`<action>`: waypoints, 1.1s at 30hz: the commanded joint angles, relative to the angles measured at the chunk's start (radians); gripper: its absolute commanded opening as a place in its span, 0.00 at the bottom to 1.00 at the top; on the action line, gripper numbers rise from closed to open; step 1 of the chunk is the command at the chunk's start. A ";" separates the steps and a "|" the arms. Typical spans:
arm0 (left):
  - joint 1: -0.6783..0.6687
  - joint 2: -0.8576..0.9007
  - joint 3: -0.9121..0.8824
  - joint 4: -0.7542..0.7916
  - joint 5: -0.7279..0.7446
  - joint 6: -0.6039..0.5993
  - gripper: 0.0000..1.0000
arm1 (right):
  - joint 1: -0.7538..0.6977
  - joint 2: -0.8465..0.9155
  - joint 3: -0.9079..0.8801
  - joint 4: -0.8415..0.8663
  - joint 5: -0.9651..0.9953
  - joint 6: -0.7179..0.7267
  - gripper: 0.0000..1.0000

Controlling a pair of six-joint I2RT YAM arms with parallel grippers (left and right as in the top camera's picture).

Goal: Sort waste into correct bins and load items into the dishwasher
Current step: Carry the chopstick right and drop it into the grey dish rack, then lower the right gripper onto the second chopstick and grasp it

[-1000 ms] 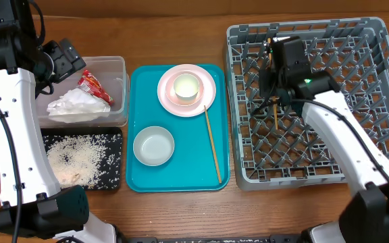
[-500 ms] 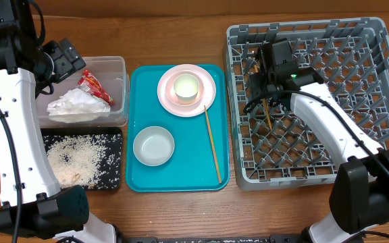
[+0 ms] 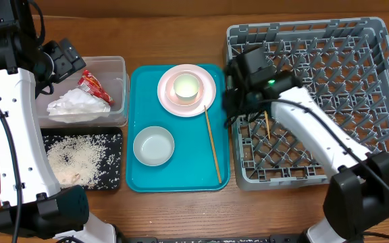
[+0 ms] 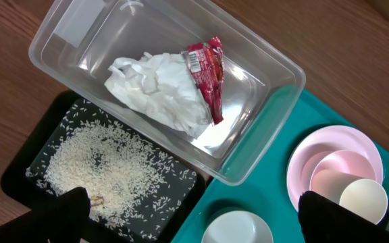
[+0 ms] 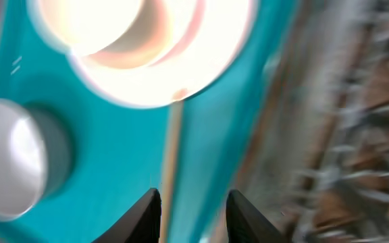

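Observation:
The clear tub (image 3: 117,81) holds the white napkin (image 3: 76,104) and the red wrapper (image 3: 92,84); both also show in the left wrist view, napkin (image 4: 157,94) and wrapper (image 4: 204,71). The black tray (image 3: 115,158) holds rice (image 3: 76,158). On the teal tray (image 3: 184,172) are a pink plate (image 3: 208,91) with a white cup (image 3: 186,86), a white bowl (image 3: 154,145) and one chopstick (image 3: 212,145). Another chopstick (image 3: 267,125) lies in the grey rack (image 3: 377,88). My left gripper (image 4: 201,226) is open above the tub area. My right gripper (image 5: 194,219) is open and empty over the tray's chopstick (image 5: 171,155), at the rack's left edge.
The table is bare wood around the trays. The right wrist view is blurred; it shows the pink plate (image 5: 208,61), the white bowl (image 5: 12,162) and the rack (image 5: 343,135). The rack's upright pegs stand to the right of my right gripper (image 3: 234,98).
My right gripper has let go of a chopstick in the rack and moved left to the rack's left edge by the teal tray. The left arm has not moved.

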 commanded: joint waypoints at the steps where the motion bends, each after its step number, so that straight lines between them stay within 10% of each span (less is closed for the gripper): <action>1: 0.000 -0.011 0.005 0.001 0.004 0.008 1.00 | 0.068 -0.031 0.011 -0.004 -0.024 0.122 0.34; 12: 0.000 -0.011 0.005 0.001 0.004 0.008 1.00 | 0.219 0.055 -0.086 0.127 0.277 0.203 0.50; 33: 0.000 -0.011 0.005 0.001 0.004 0.008 1.00 | 0.215 0.112 -0.257 0.472 0.346 0.196 0.51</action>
